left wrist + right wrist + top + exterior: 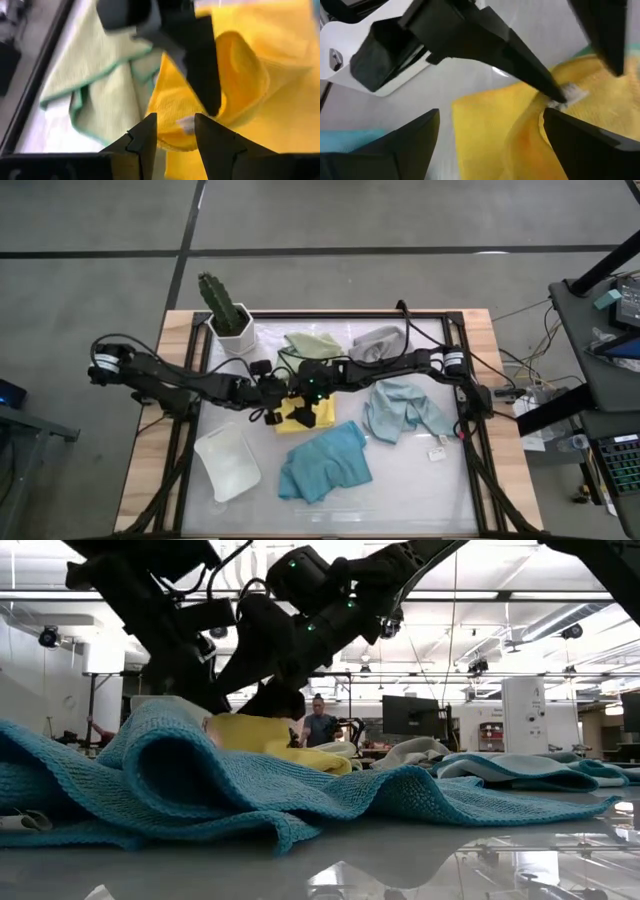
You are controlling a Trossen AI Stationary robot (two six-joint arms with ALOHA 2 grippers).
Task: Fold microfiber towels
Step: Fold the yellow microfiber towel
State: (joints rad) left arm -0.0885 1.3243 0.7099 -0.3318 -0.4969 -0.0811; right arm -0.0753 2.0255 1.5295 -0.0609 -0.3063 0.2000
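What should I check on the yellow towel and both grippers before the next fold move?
1. Left gripper on the yellow towel: ok, its fingers are part open by the white tag.
2. Right gripper ready: ok, jaws wide open over the yellow towel, nothing held.
3. Grippers apart from each other: not ok, they crowd together over the cloth.
4. Yellow towel lying flat: not ok, one edge is raised and curled.
5. Neighbours clear of it: cannot tell; the sage green towel and teal towel lie close.
6. White tray: ok, off to one side.
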